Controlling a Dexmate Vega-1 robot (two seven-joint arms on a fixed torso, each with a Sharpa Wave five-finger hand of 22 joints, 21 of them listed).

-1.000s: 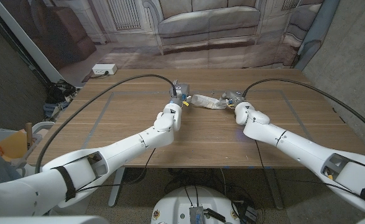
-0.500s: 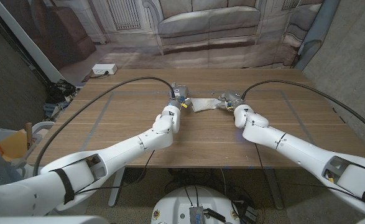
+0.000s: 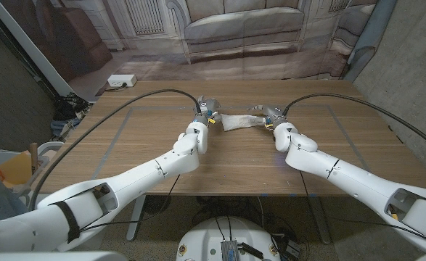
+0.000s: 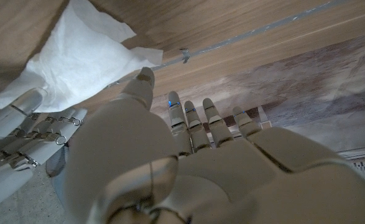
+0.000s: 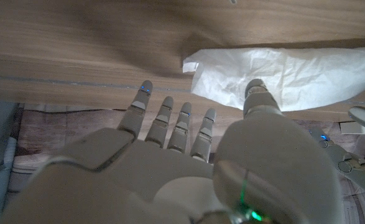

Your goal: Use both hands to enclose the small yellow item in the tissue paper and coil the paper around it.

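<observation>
The white tissue paper (image 3: 238, 121) lies as a flattened band on the table between my two hands. My left hand (image 3: 205, 112) is at its left end, fingers straight and apart, and its thumb tip (image 4: 142, 81) touches a corner of the tissue paper (image 4: 76, 59). At the right end is my right hand (image 3: 273, 116), fingers likewise spread, with its thumb (image 5: 257, 93) on the tissue paper (image 5: 288, 71). A small yellow speck (image 3: 211, 120) shows beside the left hand; I cannot tell whether it is the yellow item.
The wooden table (image 3: 154, 152) has a thin taped outline (image 3: 118, 134) around the work area. Black cables (image 3: 147, 96) run from both arms across the far part of the table. A white box (image 3: 122, 80) lies on the table at the far left corner.
The tissue has gone from a crumpled twist to a flatter, wider band. Both hands have shifted slightly apart.
</observation>
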